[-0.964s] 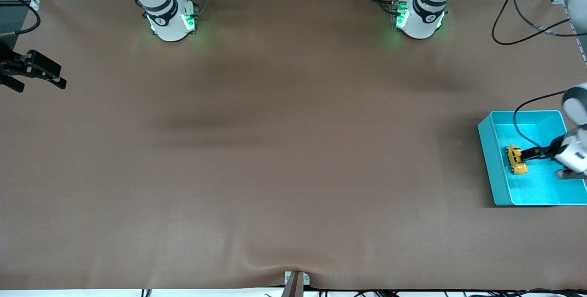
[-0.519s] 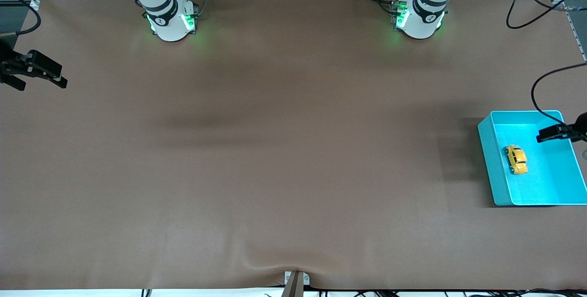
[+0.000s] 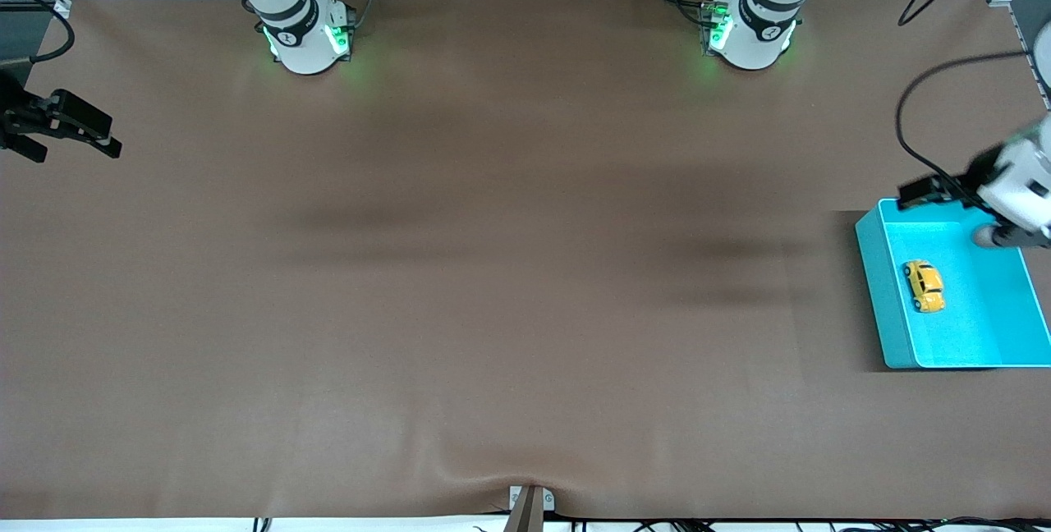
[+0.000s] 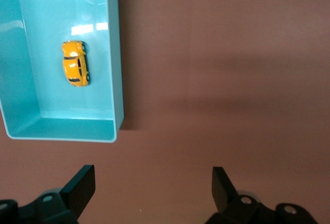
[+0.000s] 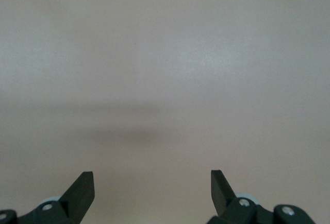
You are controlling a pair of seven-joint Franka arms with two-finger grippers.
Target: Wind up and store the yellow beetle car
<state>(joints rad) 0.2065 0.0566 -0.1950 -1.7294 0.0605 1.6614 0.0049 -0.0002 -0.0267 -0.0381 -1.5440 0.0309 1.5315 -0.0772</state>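
The yellow beetle car [image 3: 924,286] lies free on the floor of the turquoise bin [image 3: 872,273] at the left arm's end of the table. In the left wrist view the car [image 4: 76,70] sits inside the bin [image 4: 117,69], well apart from the fingers. My left gripper [image 3: 920,191] hangs open and empty over the bin's rim on the side toward the robot bases; between its fingertips [image 4: 153,175] only brown table shows. My right gripper [image 3: 75,148] waits open and empty over the right arm's end of the table, with bare table under it [image 5: 152,180].
A brown mat [image 3: 509,269] covers the whole table. A black cable [image 3: 903,113] loops above the mat near the left arm's wrist. The bin stops short of the table's edge at the left arm's end.
My left gripper has risen out of the bin, away from the car, and moved toward the robot bases' side of the bin. The car stays where it lay. The right arm has not moved.
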